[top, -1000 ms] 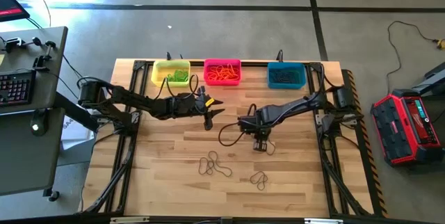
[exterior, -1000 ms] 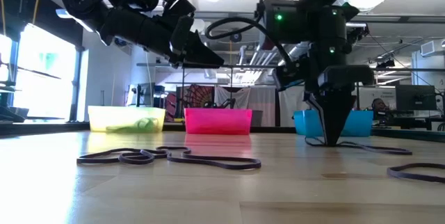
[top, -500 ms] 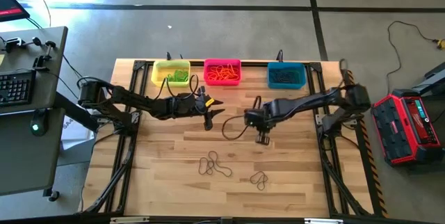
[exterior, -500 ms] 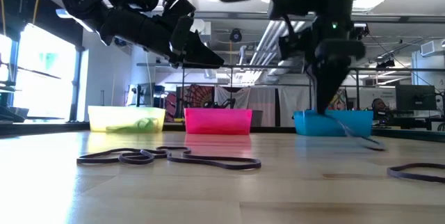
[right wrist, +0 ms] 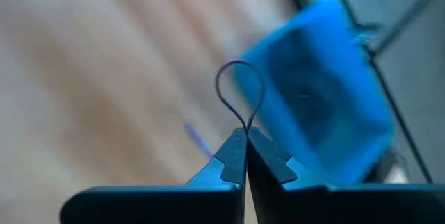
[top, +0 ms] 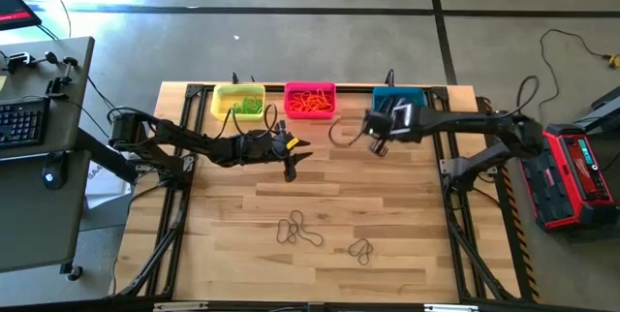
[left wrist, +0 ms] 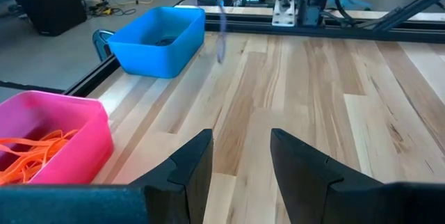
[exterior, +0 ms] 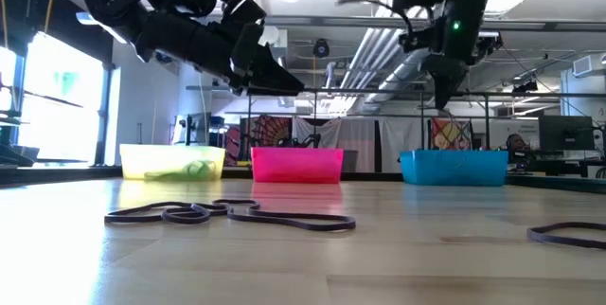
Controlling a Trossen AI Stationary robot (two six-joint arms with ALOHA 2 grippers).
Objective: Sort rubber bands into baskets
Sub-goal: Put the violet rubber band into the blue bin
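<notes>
Right gripper (right wrist: 246, 135) pinched tight on a dark rubber band (right wrist: 240, 99), loop sticking out past the fingertips, raised above the table just beside the teal basket (top: 398, 105) at its near left corner. Left gripper (top: 291, 160) parted and holding nothing, hovering over bare wood in front of the pink basket (top: 310, 100). Orange bands heaped in the pink basket, green bands in the yellow basket (top: 238, 100), dark ones in the teal. One tangle of dark band (top: 299, 229) lying near the front of the wooden table (top: 407, 215), well apart from both grippers, a smaller clump (top: 361, 249) to its right.
</notes>
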